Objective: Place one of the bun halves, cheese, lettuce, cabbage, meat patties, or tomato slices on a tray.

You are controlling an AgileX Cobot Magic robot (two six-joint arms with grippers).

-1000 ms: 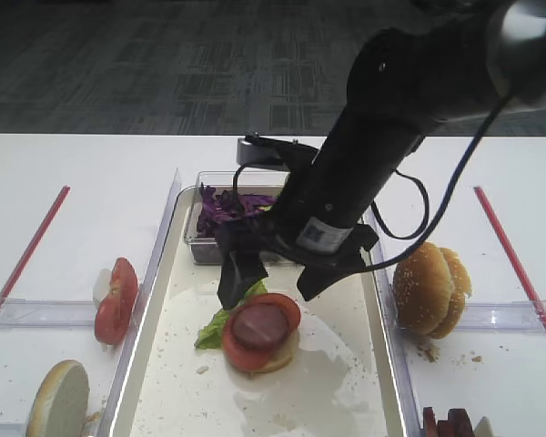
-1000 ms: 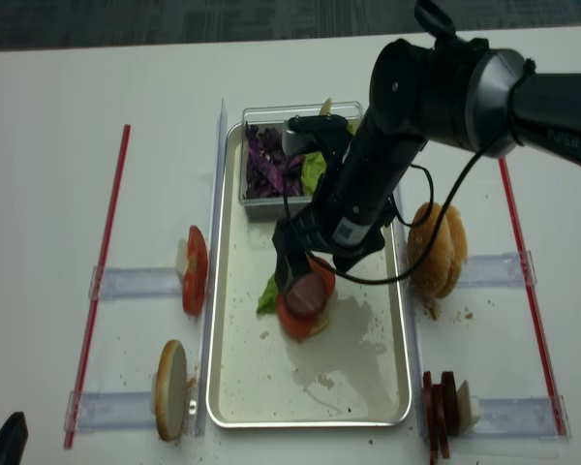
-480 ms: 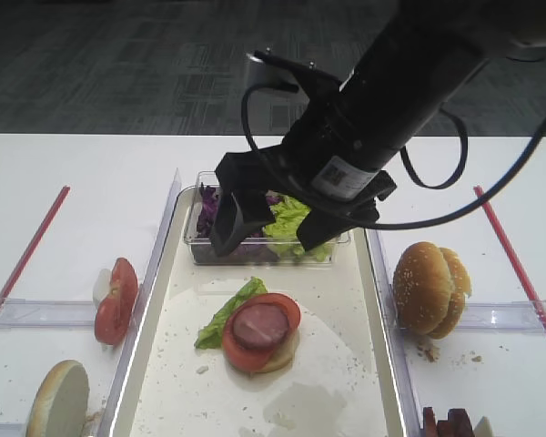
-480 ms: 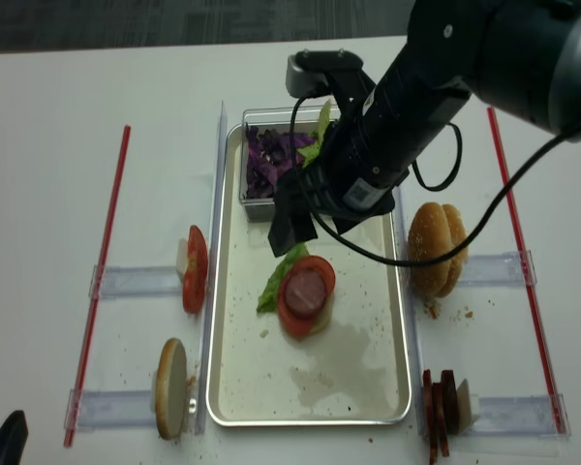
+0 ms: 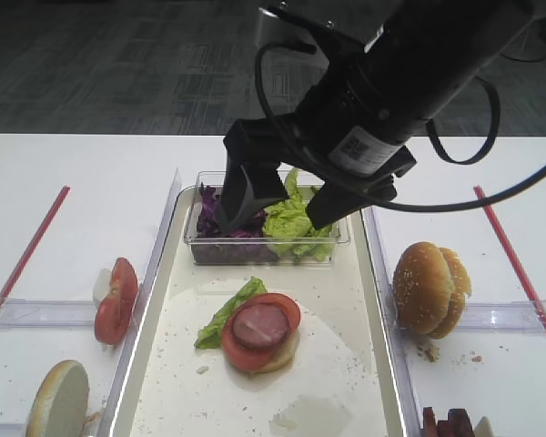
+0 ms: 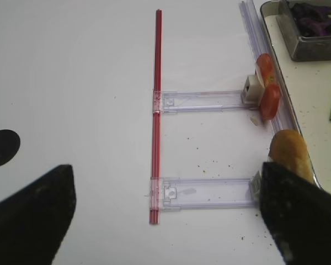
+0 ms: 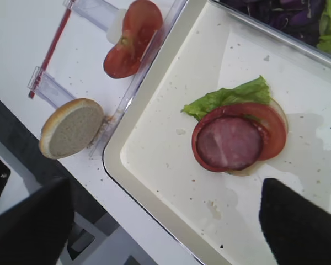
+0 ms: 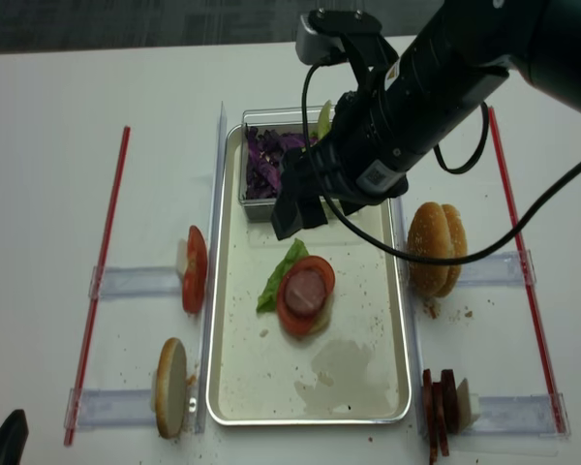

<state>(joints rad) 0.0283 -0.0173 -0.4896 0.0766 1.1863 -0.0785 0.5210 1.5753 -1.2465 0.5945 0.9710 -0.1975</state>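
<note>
I see the tray (image 5: 375, 273) as silvery metal with a shiny raised rim, its whitish floor matt and speckled with crumbs, with a duller wet-looking patch near the front. The tub (image 5: 203, 238) at its far end looks like clear, glossy plastic. The holders (image 6: 204, 101) on the table are clear plastic too, beside a smooth red strip (image 6: 156, 110). The tabletop (image 8: 58, 194) reads as smooth matt white. The tomato slices (image 7: 129, 40) look wet and glossy; the bun halves (image 5: 429, 288) have a slightly shiny seeded crust. The right gripper (image 5: 296, 196) is matt black.
</note>
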